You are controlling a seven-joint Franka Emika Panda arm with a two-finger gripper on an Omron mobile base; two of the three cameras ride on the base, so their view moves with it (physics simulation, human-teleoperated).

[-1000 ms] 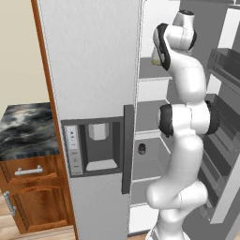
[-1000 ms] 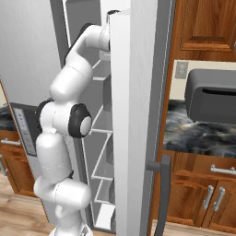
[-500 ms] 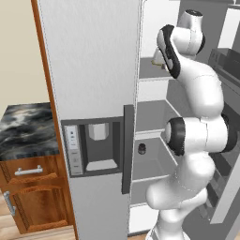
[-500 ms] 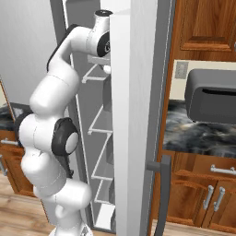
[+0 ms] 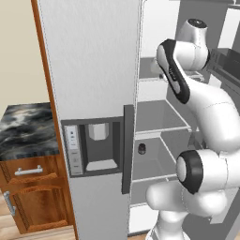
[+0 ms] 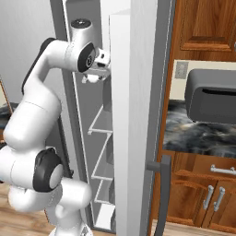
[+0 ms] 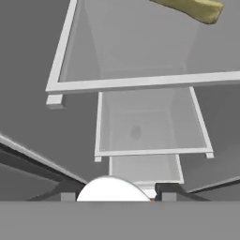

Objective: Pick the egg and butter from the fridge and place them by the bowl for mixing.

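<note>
Item, fridge [image 5: 93,70]: door stood open, grey shelves [image 7: 140,82] stacked inside, arm reaching into the upper compartment.

Item, egg [image 7: 111,188]: a white rounded form sat between the two dark tips of the claw [image 7: 115,194] at the bottom of the hand view. The tips stood at a middling spread on either side of it, apparently gripping it, though the contact itself was cut off by the frame edge.

Item, butter [image 7: 192,8]: pale olive-yellow stick on a shelf, lying at the top right of the hand view, well apart from the claw, its long axis running roughly across that view.

Item, views compared: the left base view gave the arm's elbow and a small dark object [image 5: 141,149] on a lower shelf. The right base view gave the claw [image 6: 94,77] beside the door edge with a white form at its tips, and a dark toaster [image 6: 212,94] on the tabletop [image 6: 193,133].
</note>
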